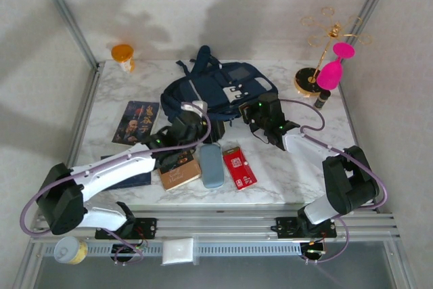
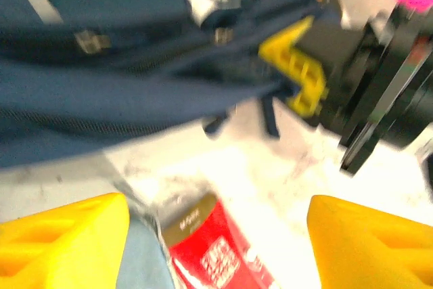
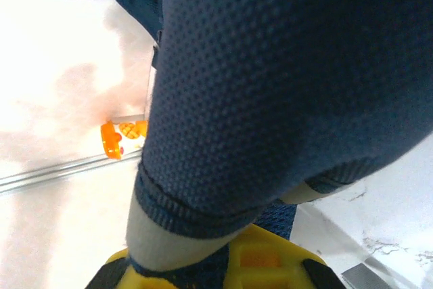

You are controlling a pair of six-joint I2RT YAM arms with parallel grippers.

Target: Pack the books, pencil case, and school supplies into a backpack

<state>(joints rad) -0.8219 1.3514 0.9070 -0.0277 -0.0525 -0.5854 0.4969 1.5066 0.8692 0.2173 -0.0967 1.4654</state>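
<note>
The right gripper (image 1: 249,116) is pinching the soft, floppy backpack (image 1: 216,89) at its near rim, mid-table, fingers clamped on fabric. The left gripper (image 2: 216,241) is hovering, fingers wide, over the light red packet (image 2: 220,258).

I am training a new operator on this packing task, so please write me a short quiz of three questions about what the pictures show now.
1. True or false: the soft grey-blue oblong pencil case lies on the marble table between the tan book and the flat red rectangular packet.
2. The right gripper is shut on: A) the large navy fabric backpack; B) the red packet; C) nothing.
3. Fill in: the left gripper stands ____, holding nothing.
Key: 1 true; 2 A; 3 open.
</note>
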